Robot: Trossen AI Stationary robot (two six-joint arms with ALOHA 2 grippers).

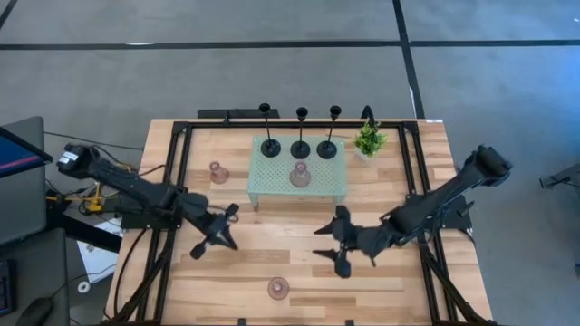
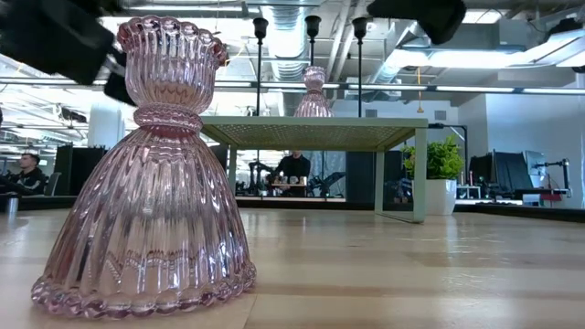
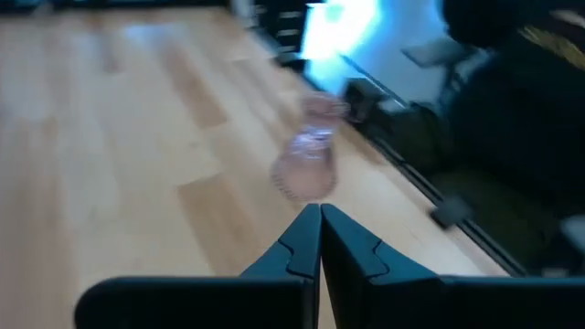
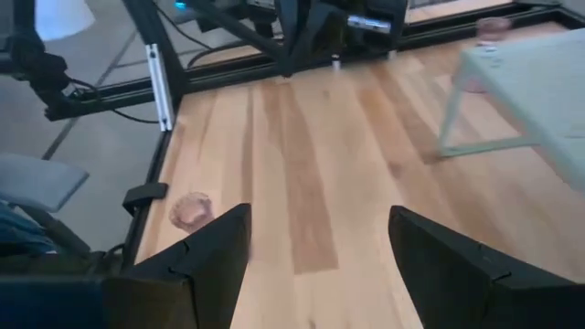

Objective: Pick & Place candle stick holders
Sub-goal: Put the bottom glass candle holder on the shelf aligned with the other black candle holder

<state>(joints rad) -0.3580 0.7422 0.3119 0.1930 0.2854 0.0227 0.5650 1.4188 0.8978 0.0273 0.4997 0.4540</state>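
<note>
Three black candle stick holders [image 1: 300, 145] stand by their disc bases in a row on the far part of the pale green tray [image 1: 272, 190]. One pink glass holder [image 1: 300, 174] stands on the tray, one [image 1: 217, 172] on the table to its left, and one [image 1: 278, 288] near the front edge, large in the low view [image 2: 146, 183]. My left gripper [image 1: 227, 219] is shut and empty over the table, pointing toward the front pink holder. My right gripper [image 1: 333, 243] is open and empty in front of the tray [image 4: 512, 82]; the front pink holder [image 4: 194, 208] lies ahead of it.
A small green potted plant [image 1: 368, 140] stands at the tray's far right corner. Black frame rails [image 1: 172, 181] run along the table's left, right and far sides. Bare wood lies between the tray and the front edge. People sit in the room behind [image 2: 292, 169].
</note>
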